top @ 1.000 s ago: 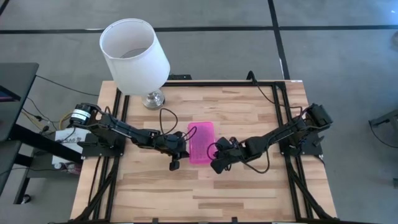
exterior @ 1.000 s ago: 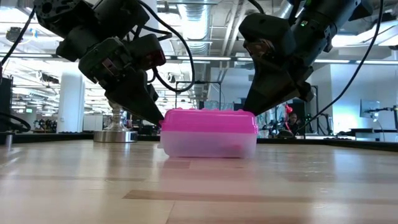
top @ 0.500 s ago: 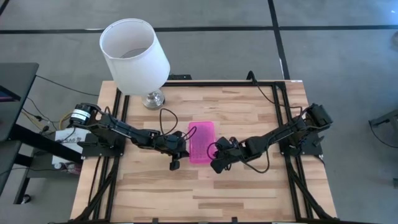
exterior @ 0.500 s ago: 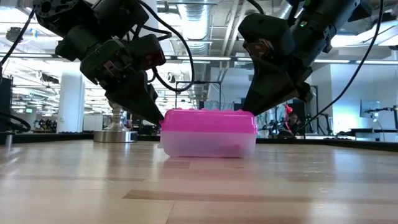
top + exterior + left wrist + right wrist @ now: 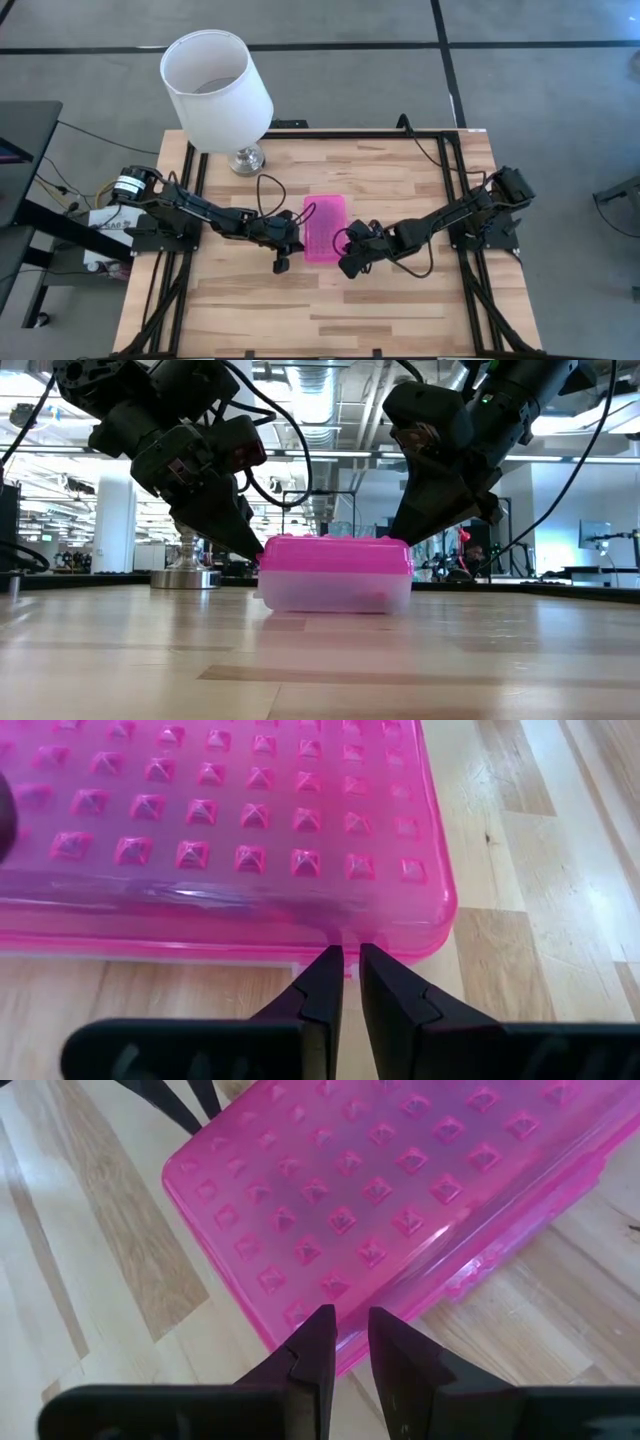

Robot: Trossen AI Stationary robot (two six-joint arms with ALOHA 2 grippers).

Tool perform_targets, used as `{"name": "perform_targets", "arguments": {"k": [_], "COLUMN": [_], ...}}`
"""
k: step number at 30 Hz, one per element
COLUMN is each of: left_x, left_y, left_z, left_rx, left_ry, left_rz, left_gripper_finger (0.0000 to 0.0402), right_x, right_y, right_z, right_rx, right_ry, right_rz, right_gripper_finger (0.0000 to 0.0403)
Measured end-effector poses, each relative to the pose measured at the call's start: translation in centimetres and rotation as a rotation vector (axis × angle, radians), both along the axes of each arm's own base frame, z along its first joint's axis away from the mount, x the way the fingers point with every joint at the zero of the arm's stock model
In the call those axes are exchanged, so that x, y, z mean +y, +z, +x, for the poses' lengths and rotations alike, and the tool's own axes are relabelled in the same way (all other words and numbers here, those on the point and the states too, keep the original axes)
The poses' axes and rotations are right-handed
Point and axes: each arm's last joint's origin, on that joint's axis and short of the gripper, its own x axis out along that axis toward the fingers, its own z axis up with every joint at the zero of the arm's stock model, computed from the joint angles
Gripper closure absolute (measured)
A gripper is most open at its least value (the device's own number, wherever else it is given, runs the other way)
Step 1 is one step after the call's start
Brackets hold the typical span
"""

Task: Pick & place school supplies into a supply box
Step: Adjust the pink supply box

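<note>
The supply box (image 5: 323, 228) lies flat near the table's middle, its studded pink lid down over its clear base (image 5: 335, 590). No pens, pencils or scissors lie in the open; only a dark shape shows faintly through the base. My left gripper (image 5: 296, 243) stands at the box's left long side near its near end, slanting down, fingers shut. My right gripper (image 5: 345, 248) stands opposite at the right long side, also slanting down, fingers shut. My left gripper meets the lid's left long edge (image 5: 345, 942) near a corner with the tips of its shut fingers (image 5: 325, 970), slanting down from the table's left. The box rests flat on the table. My right gripper meets the lid's right long edge (image 5: 340, 1302) close to the near corner with its shut fingertips (image 5: 318, 1325), slanting down from the table's right.
A white lampshade (image 5: 215, 80) on a metal foot (image 5: 246, 158) stands at the table's far left corner. Black frame rails (image 5: 455, 190) run along both sides. Bare wood (image 5: 320, 310) stretches in front of the box.
</note>
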Motion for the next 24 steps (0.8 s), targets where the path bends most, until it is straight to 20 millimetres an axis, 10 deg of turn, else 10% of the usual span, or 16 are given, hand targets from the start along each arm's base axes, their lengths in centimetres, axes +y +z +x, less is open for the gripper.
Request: {"name": "perform_targets", "arguments": {"k": [24], "left_x": [0.05], "left_y": [-0.01], "left_z": [0.02], "left_rx": [-0.001], "left_ry": [0.016], "left_rz": [0.000], "left_gripper_finger": [0.0368], "right_x": [-0.05], "right_y": [0.18], "right_z": [-0.12], "right_rx": [0.006], "right_ry": [0.014], "right_rz": [-0.012], "right_gripper_finger": [0.0345]}}
